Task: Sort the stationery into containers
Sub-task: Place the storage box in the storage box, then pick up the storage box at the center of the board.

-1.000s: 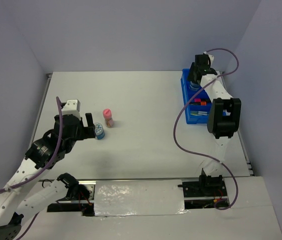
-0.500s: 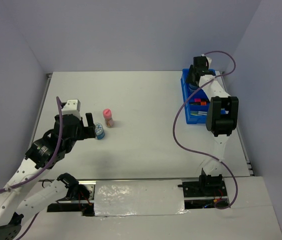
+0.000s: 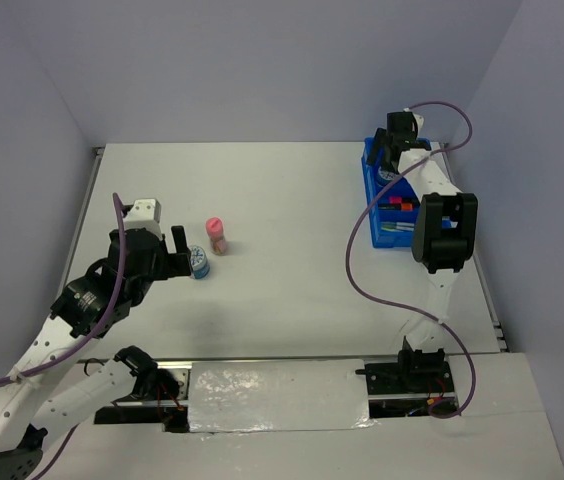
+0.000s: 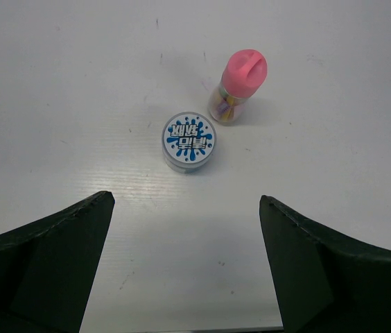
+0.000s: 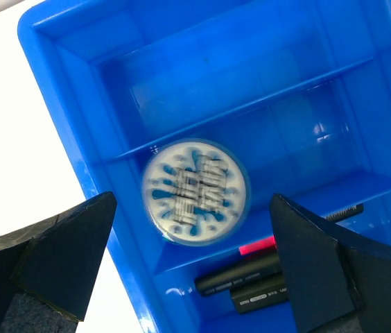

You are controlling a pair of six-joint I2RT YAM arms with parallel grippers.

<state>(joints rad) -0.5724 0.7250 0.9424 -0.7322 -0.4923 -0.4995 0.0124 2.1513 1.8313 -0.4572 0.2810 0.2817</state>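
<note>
Top view: left gripper (image 3: pixel 184 254) high over the white worktop (image 3: pixel 292 200) on the left. Just ahead of it, a round tub (image 3: pixel 200 263) and a pink-capped bottle (image 3: pixel 217 236). Right gripper (image 3: pixel 392 150) over the far end of the blue tray (image 3: pixel 372 215) by the worktop's right edge. Tray contents from here: small red and pink specks, pale pens and the second tub's lid.

Left wrist view only: blue splash print with white lettering on the round tub's lid. Bottle upright just beyond it, close but apart, coloured bits visible through the clear body.

Right wrist view only: second tub (image 5: pixel 194 192) lid up in a middle compartment between two ridges, image blurred. Black highlighters (image 5: pixel 247 277) in the next compartment, one with a pink cap.

Surface: matte white, faint scuffs. Pale lavender walls (image 3: pixel 262 70) on three sides.

Left gripper: fingers spread wide, nothing held, round tub ahead and untouched. Right gripper: fingers spread wide, nothing held, no contact with the second tub below.
</note>
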